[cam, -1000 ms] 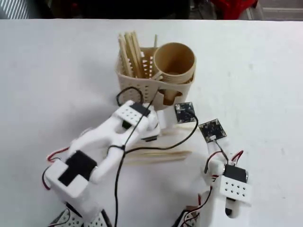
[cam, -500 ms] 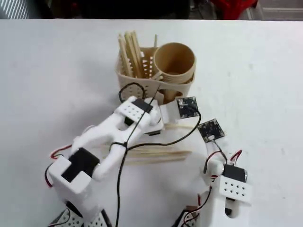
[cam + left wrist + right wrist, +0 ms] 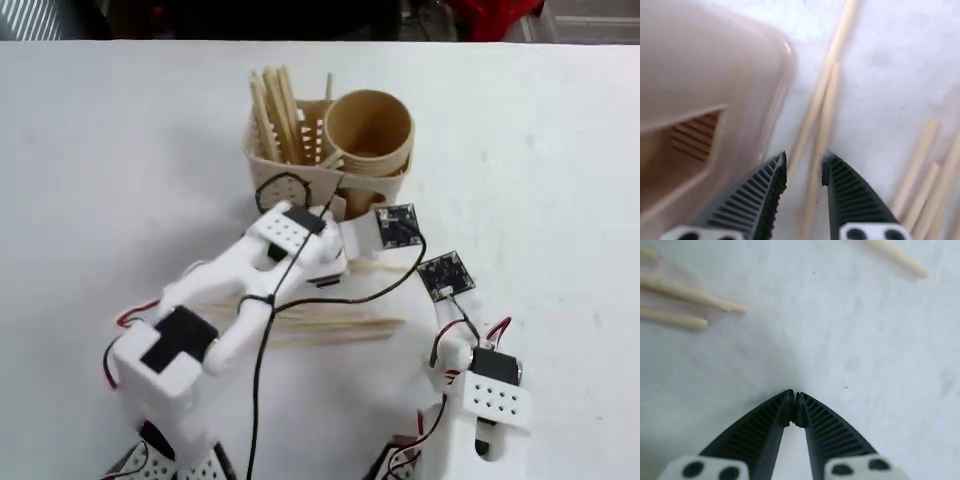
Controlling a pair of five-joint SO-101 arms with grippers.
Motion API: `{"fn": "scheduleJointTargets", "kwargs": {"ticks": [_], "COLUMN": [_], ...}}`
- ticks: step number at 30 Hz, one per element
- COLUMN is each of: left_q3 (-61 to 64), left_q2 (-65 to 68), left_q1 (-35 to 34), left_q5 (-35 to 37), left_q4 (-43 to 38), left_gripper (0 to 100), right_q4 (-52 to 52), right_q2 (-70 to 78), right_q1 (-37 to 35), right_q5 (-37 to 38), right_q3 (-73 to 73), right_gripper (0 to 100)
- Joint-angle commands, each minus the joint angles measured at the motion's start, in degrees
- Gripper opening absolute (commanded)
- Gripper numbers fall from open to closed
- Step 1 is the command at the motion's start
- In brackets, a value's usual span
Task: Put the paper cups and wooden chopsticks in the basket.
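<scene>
**Chopsticks (image 3: 340, 325) loose on the bench (image 3: 540, 150), left pincer (image 3: 804, 175) over a pair (image 3: 822, 115)**

The cups (image 3: 370, 125) sit stacked inside the basket (image 3: 262, 165), and more sticks (image 3: 272, 105) stand upright beside them. The loose chopsticks lie flat and roughly parallel in front of the basket. By my reading the cups are done and only the loose sticks remain.

The pair lies just beside the basket's wall, and the left pincer hangs close above it. Its jaws are parted by a narrow gap with one stick running beneath, and nothing is gripped. The right pincer (image 3: 794, 407) is off to the side over bare bench, clenched on nothing, with a few stick ends (image 3: 690, 295) near it.

The next move, I'd judge, is to drop the left pincer, straddle the pair squarely and close. Then it must lift and tip the sticks over the rim.

The sticks are thin, smooth, pale wood — apt to roll or pivot between the ribbed black jaws. The basket is beige plastic with perforated walls and rounded corners. The cups are tan paper, slightly tapered.
</scene>
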Motion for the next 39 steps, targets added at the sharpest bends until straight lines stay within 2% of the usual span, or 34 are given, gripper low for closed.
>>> {"fn": "scheduleJointTargets", "kwargs": {"ticks": [1, 7, 12, 15, 22, 26, 30, 35, 39], "left_q3": [-8.0, -13.98, -13.89, -13.89, -13.89, -13.63, -6.68, 7.03, 14.33], "left_q2": [3.47, 7.43, 7.52, 7.52, 7.34, 5.41, -3.74, -19.03, -25.8], "left_q1": [-0.57, -0.66, -0.66, -0.66, -1.27, -3.91, -7.6, -12.35, -17.27], "left_q5": [-0.62, -0.7, -0.7, -0.7, -0.62, -0.79, -5.36, -9.32, -13.27], "left_q4": [5.89, 14.24, 17.67, 20.22, 26.2, 29.71, 30.33, 27.52, 25.76], "left_gripper": [14, 13, 5, 3, 2, 2, 2, 2, 2], "right_q4": [-0.84, -0.84, -0.84, -0.84, -1.45, -1.54, -1.54, -1.54, -1.54], "right_q2": [-0.75, -0.75, -0.75, -0.75, -0.75, -0.75, -0.75, -0.75, -0.75], "right_q1": [-0.31, -0.31, -0.22, -0.22, -0.13, -0.13, -0.13, -0.13, -0.13], "right_q5": [-0.53, -0.53, -0.53, -0.53, -0.7, -0.79, -0.79, -0.88, -0.97], "right_q3": [-0.97, -0.97, -0.97, -0.97, -0.88, -0.88, -0.88, -0.88, -0.88], "right_gripper": [1.7, 1.7, 1.7, 1.7, 1.7, 1.7, 1.7, 1.7, 1.7]}}
